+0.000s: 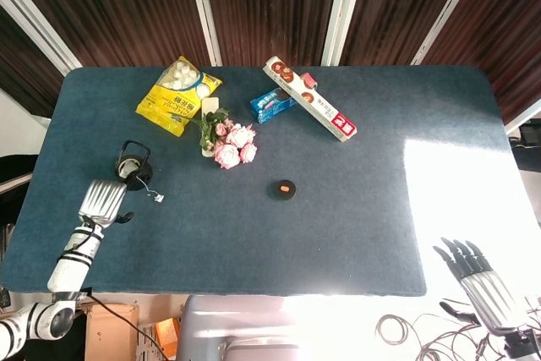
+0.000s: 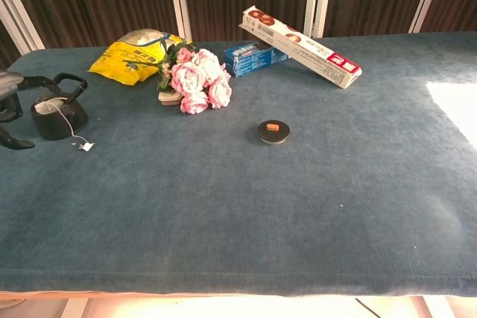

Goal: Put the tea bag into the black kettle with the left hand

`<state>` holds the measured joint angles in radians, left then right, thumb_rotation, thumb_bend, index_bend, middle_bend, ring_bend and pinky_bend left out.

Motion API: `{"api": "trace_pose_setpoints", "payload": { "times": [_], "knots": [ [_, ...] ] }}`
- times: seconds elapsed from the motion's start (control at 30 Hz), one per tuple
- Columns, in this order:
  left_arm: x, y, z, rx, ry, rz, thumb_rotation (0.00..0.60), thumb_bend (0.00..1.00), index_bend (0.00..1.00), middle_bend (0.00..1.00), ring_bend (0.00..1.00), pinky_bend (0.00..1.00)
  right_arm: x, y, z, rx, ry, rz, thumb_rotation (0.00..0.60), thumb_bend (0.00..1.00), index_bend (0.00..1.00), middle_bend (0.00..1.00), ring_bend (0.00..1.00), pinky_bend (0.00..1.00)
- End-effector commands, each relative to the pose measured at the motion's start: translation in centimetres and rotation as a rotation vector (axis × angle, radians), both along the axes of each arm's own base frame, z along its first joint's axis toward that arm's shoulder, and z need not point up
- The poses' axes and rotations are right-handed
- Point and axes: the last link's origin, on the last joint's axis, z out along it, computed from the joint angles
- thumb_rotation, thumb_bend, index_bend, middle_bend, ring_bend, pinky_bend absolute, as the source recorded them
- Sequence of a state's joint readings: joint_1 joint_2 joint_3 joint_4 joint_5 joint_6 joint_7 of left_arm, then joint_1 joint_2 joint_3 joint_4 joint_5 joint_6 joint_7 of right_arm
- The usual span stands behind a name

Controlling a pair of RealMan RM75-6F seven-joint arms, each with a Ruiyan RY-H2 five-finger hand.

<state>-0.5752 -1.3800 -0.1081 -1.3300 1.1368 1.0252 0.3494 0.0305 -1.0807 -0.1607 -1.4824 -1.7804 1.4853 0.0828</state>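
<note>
Nearest the robot, off the table's front corner, the right hand (image 1: 483,281) hangs idle with its fingers spread and nothing in them. On the other side, the left hand (image 1: 101,201) sits low over the dark blue cloth-covered table (image 1: 355,209), just in front of the small black kettle with a loop handle (image 2: 58,112). From above only the ribbed silver back and black thumb of this hand show, and the chest view catches just its edge at the frame border, so I cannot tell how its fingers lie; nothing appears to be held in it.

The white tea bag (image 2: 46,106) appears to rest in the kettle's open mouth, its thin string trailing over the rim to a small paper tag (image 2: 85,146) lying on the cloth just beside the kettle. By this reading the drop is made and the step in hand is the retreat. To do it well, the hand should lift clear before drawing back, keeping away from the string and the loop handle, since a snag on either could drag the bag out or tip the light kettle.

Farther out sit a round black lid with an orange spot (image 1: 286,188), a bunch of pink artificial roses (image 1: 232,146), a yellow snack bag (image 1: 177,95), a small blue box (image 1: 272,105) and a long white biscuit box (image 1: 309,109).
</note>
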Motion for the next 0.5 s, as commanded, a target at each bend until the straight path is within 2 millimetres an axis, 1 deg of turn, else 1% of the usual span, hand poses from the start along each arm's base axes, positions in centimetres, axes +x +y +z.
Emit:
{"api": "trace_pose_setpoints", "payload": {
  "times": [0.03,0.1,0.17,0.5],
  "knots": [
    [-0.7,0.6,0.3,-0.016,0.023,0.05,0.442,0.32,0.21,1.0,0.99,1.0,0.0,0.0,-0.1,0.003,0.001,0.001,0.6,0.11,0.0,0.0,0.0,0.0],
    [-1.0,0.9,0.3,-0.017,0.026,0.07,0.405,0.35,0.21,1.0,0.99,1.0,0.0,0.0,-0.1,0.003,0.001,0.002,0.6,0.11,0.0,0.0,0.0,0.0],
    [-1.3,1.4,0.3,-0.012,0.026,0.089,0.386,0.38,0.21,1.0,0.99,1.0,0.0,0.0,-0.1,0.001,0.0,0.001,0.6,0.11,0.0,0.0,0.0,0.0],
    [-2.3,2.4,0.3,-0.009,0.048,0.142,0.385,0.38,0.21,1.0,0.99,1.0,0.0,0.0,0.0,-0.001,0.0,-0.001,0.6,0.11,0.0,0.0,0.0,0.0]
  ]
}}
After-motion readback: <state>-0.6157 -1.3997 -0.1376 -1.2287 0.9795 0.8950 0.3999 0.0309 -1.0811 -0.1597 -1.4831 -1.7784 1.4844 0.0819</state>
